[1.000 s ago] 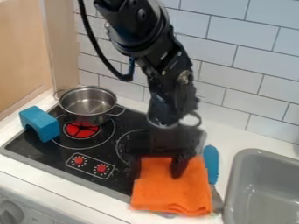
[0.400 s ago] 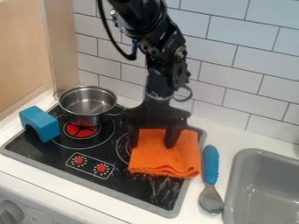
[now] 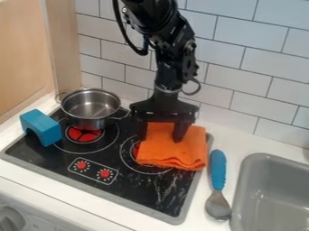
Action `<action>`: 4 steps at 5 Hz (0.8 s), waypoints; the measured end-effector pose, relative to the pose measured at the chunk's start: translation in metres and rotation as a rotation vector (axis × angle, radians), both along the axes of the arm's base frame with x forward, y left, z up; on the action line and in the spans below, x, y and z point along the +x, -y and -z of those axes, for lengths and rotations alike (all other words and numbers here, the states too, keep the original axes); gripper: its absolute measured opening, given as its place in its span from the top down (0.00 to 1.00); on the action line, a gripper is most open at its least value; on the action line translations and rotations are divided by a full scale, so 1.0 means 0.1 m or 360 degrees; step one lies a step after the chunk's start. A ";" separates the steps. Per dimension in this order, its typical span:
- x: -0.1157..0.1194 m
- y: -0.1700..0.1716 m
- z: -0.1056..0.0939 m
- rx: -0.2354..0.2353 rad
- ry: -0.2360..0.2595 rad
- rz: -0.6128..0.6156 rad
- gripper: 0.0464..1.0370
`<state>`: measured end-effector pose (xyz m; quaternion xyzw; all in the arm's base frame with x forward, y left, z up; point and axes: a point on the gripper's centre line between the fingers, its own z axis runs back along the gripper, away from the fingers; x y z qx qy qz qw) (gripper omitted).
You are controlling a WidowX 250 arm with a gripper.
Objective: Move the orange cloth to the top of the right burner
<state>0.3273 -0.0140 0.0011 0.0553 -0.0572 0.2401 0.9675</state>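
One folded orange cloth [image 3: 172,155] lies over much of the right burner [image 3: 136,150], a red patch and part of its ring showing at the cloth's left. The black two-finger gripper [image 3: 160,140] hangs down over the cloth, open, its fingers well apart. A silver metal pot [image 3: 91,108] stands at the left burner [image 3: 83,135], near a blue arch-shaped block [image 3: 41,127]. A blue-handled metal spoon [image 3: 217,169] lies between the stove and the grey sink [image 3: 240,191].

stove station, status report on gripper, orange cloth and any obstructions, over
Gripper at orange cloth, fingers apart. Cloth partly covering right burner. Pot on left burner, likely no obstruction.
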 end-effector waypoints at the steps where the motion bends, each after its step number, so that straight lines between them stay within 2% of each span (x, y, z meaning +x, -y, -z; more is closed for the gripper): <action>1: 0.00 -0.03 0.00 0.0002 0.0000 -0.0013 0.04; 3: -0.01 -0.07 -0.08 0.0014 0.0011 -0.0029 0.04; 4: 0.03 -0.16 -0.21 0.0010 0.0079 -0.0074 0.04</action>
